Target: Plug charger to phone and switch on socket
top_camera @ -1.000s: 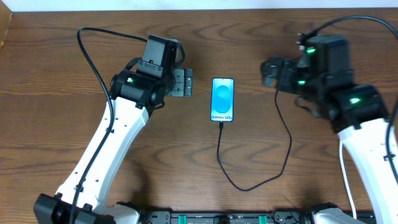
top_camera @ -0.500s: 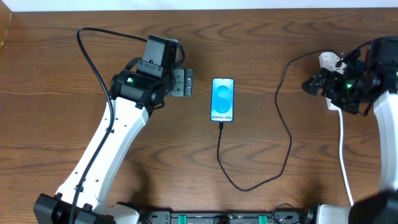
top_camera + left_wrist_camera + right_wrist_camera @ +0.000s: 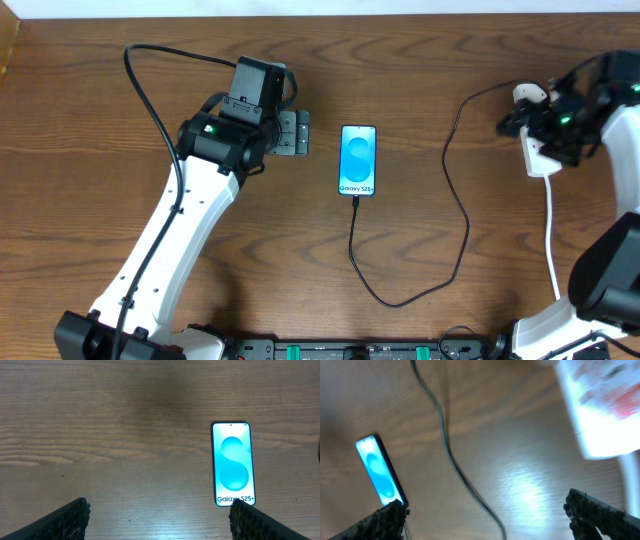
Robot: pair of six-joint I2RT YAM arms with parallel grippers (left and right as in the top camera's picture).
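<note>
The phone [image 3: 358, 160] lies flat mid-table, its blue screen lit. The charger's black cable [image 3: 462, 215] runs from the phone's bottom edge, loops toward the table's front, then climbs to the white adapter [image 3: 530, 95] at the far right. The socket [image 3: 541, 158] is a white power strip just below the adapter, partly hidden by my right arm. My right gripper [image 3: 515, 124] is open and empty above the socket's far end. My left gripper [image 3: 300, 134] is open and empty left of the phone. The left wrist view shows the phone [image 3: 233, 464]. The right wrist view shows the phone [image 3: 380, 472], cable [image 3: 451, 457] and blurred socket [image 3: 600, 410].
The socket's white cord [image 3: 551, 235] runs down toward the table's front right. Bare wooden table [image 3: 80, 150] lies left of my left arm. The robot's base rail [image 3: 350, 350] lines the front edge.
My right arm has swung right, off the area beside the phone, and now hovers at the socket and adapter. The left arm, phone and cable have not moved.
</note>
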